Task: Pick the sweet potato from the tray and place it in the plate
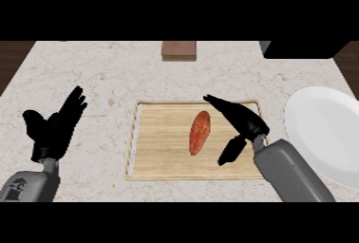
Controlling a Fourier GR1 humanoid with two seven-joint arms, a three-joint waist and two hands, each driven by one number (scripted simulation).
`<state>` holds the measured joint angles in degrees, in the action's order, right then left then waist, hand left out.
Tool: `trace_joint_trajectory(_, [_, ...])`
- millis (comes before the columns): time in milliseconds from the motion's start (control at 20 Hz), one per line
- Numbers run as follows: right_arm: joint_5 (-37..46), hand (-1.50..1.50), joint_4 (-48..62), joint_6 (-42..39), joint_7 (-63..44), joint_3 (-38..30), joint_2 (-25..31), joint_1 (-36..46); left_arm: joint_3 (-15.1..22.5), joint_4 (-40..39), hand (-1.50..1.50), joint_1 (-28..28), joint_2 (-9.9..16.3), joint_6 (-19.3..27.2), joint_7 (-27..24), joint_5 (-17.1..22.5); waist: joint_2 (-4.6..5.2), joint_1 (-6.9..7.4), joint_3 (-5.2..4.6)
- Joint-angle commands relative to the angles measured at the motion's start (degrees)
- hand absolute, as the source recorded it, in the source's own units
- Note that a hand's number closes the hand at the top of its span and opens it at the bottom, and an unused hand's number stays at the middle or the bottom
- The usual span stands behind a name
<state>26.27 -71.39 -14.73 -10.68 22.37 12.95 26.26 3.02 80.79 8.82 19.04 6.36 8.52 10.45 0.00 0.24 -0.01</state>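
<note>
An orange-red sweet potato (199,132) lies lengthwise near the middle of a wooden tray (157,156). My right hand (242,122) hovers over the tray's right side, just right of the sweet potato, open, with fingers stretched toward the far edge and the thumb hanging down. It does not touch the sweet potato. A white plate (324,133) sits at the counter's right edge, partly cut off by the view. My left hand (56,126) rests open at the left, fingers up.
A brown block (178,51) stands at the counter's far edge in the middle. A black object (301,49) sits at the far right corner. Dark wood floor shows beyond the counter's left and right edges.
</note>
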Motion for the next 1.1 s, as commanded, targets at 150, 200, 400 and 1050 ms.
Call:
trace_joint_trajectory(150, [4.04, -1.5, 3.85, -5.43, -1.17, -2.89, -3.67, 3.21, -1.11, -1.94, 0.0, 2.16, -3.01, -0.83, 0.51, -3.3, 0.03, -0.1, 0.01])
trace_joint_trajectory(200, [5.66, -1.5, 5.49, -1.27, -4.66, -1.05, -8.41, 5.0, -2.36, -5.58, 0.0, 3.05, -2.11, -1.34, -1.44, -2.87, 0.09, -0.03, 0.0])
trace_joint_trajectory(400, [9.79, -1.5, 7.71, -1.11, 1.16, -3.09, -6.27, 1.93, -3.21, -3.79, 0.0, 2.48, -3.46, -1.65, -0.99, -4.82, 0.02, -0.16, 0.01])
trace_joint_trajectory(1050, [14.27, 1.5, 13.77, -7.94, 7.2, -1.9, -9.05, 5.58, -4.6, -0.85, 0.0, -0.11, -4.75, -3.73, -0.34, -5.65, 0.01, -0.1, 0.0])
